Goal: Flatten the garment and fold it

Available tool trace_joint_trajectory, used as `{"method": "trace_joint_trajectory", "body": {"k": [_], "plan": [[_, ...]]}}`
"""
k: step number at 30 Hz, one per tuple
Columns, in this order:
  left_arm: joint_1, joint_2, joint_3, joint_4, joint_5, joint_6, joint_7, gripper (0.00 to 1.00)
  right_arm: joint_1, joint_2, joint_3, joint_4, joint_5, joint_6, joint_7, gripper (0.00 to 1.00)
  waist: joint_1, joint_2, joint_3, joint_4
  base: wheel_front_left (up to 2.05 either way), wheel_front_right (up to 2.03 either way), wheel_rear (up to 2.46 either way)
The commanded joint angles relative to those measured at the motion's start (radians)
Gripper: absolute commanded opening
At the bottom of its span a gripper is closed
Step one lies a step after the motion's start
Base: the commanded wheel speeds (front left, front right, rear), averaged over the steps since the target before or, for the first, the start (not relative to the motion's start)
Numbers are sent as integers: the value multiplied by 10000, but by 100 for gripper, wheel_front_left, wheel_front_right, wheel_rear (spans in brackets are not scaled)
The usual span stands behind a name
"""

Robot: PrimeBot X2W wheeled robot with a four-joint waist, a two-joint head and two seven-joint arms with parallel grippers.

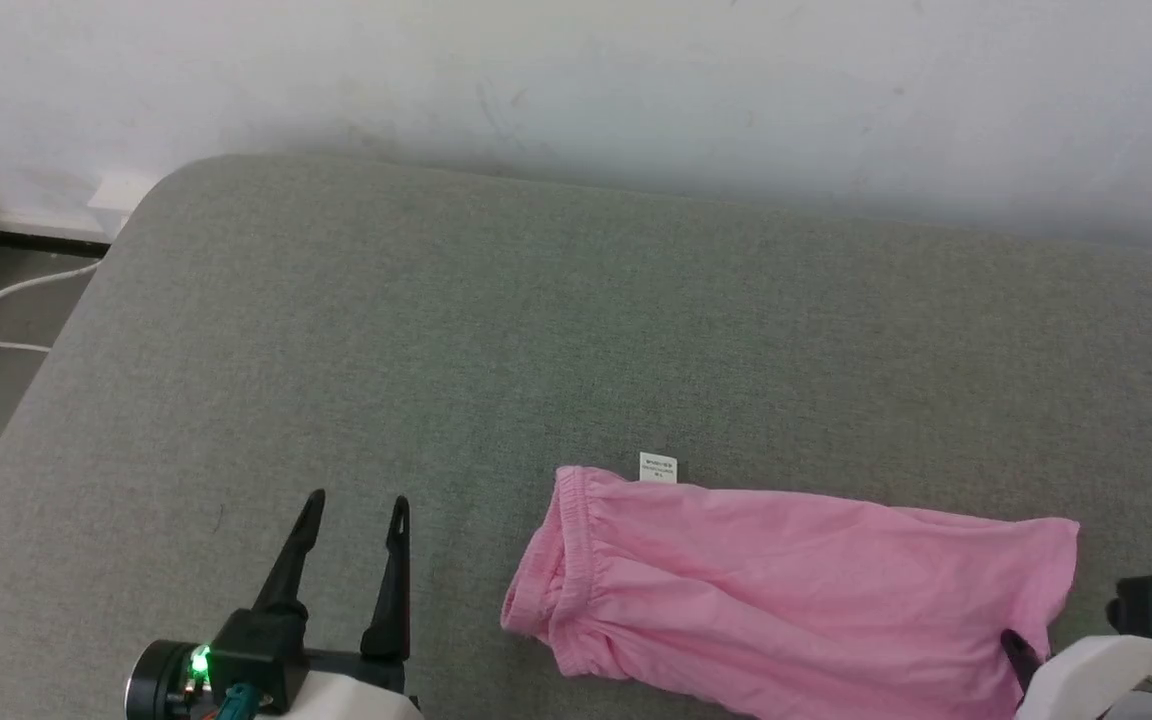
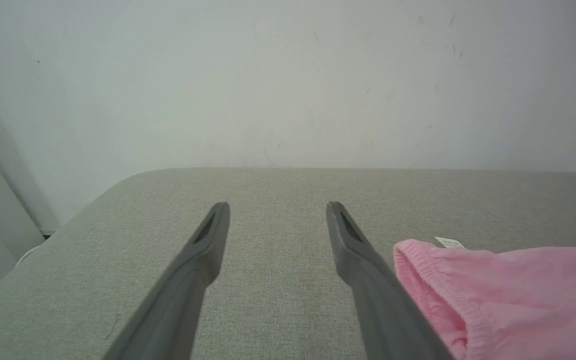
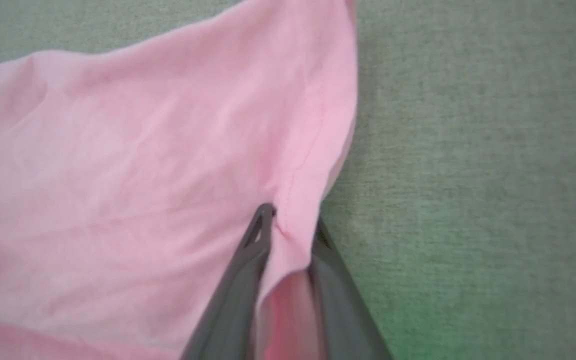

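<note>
Garment (image 1: 786, 590) lies spread sideways on grey cushion (image 1: 436, 330), waistband (image 1: 561, 560) toward left gripper (image 1: 356, 505) — fingers wide apart, empty, just beside it. Right gripper (image 3: 293, 222) pinched onto garment's hem edge at its right end.

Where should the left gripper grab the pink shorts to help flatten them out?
Probably the gathered waistband, coming in from the left: that thick, bunched edge faces the open left gripper, while the right gripper pinches the opposite hem of the shorts.
</note>
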Motion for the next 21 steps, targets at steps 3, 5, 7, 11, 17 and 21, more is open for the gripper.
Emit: {"method": "trace_joint_trajectory", "body": {"k": [3,5,7,11,17,21], "plan": [[-103,-132,125,83,118,-142,-47,100,-9,142,126,400,-4,67,-169,0,1,0,-141,-89,0,0,0],[-83,-146,141,103,135,-174,-47,100,-48,70,32,397,-60,67,-267,0,1,0,-200,-128,0,0,0],[-43,-181,162,125,180,-210,-47,100,-147,-74,-276,384,-186,67,-474,0,1,0,-302,-203,0,0,0],[-35,-239,179,167,218,-329,-47,100,-427,-384,-1229,398,-579,67,-758,0,1,0,-426,-297,0,0,0],[-54,-310,229,313,252,-511,-47,100,-723,-665,-2188,559,-1160,67,-774,0,1,0,-585,-370,0,0,0],[86,-347,237,426,307,-572,-47,100,-655,-629,-1956,286,-1145,67,-697,0,1,0,-812,-407,0,0,0]]}}
